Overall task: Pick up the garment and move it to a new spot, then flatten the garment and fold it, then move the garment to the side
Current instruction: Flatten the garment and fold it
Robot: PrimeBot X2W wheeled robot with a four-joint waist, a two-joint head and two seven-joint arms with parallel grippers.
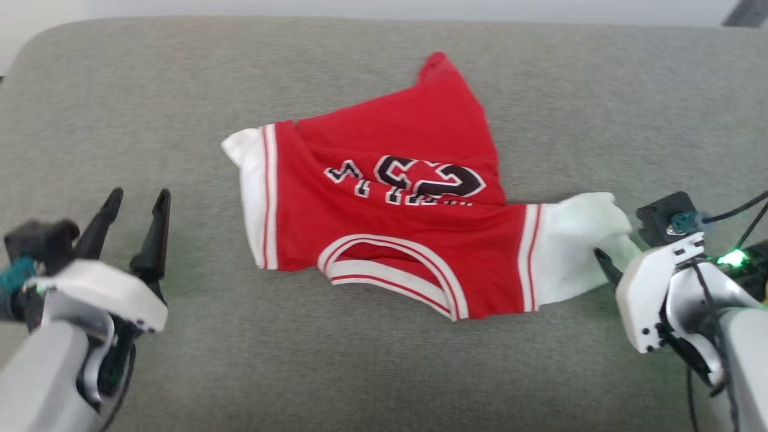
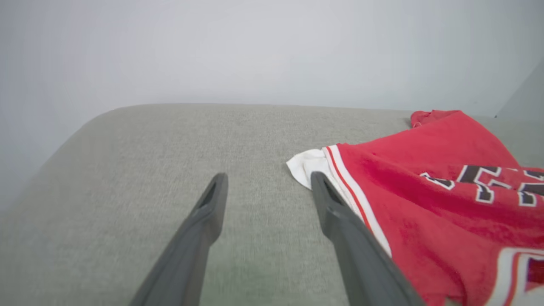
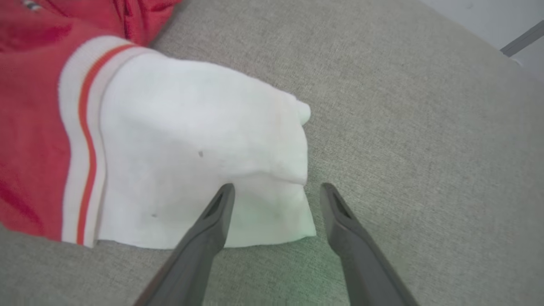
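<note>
handling: garment [image 1: 390, 234] reads as light, limp, soft knit. No stiffness, so I expect it to sag and bunch if lifted from one point. The cloth should pinch easily. Not slippery, not fragile.
grip points: take the two white sleeves, one per hand, and the body should hang and spread between them. A pinch on the striped trim seam would likely hold better than single-layer cloth.
left hand [image 1: 138, 197]: released, fingers spread, nothing between them. It sits clear of the garment.
right hand [image 3: 277, 189]: released, fingers spread. One finger lies over the cloth and the other is off it on the surface [image 3: 425, 148]. No pinch made.
garment position: between the two hands, on the grey fabric surface. Near sleeve [image 3: 191, 140] lies right at the right hand's fingertips. Far sleeve [image 1: 246, 156] is ahead of the left hand and inboard, near but apart.
look: red body, white short sleeves, red-and-white striped trim at sleeve seams and collar [image 1: 390, 264].
lettering [image 1: 414, 180]: black with white edge, partly creased under a fold.
lay: not flat. The body is rumpled, and one hem corner [image 1: 438, 63] peaks away from both hands.
stage: judged at flattening, fold not started.
</note>
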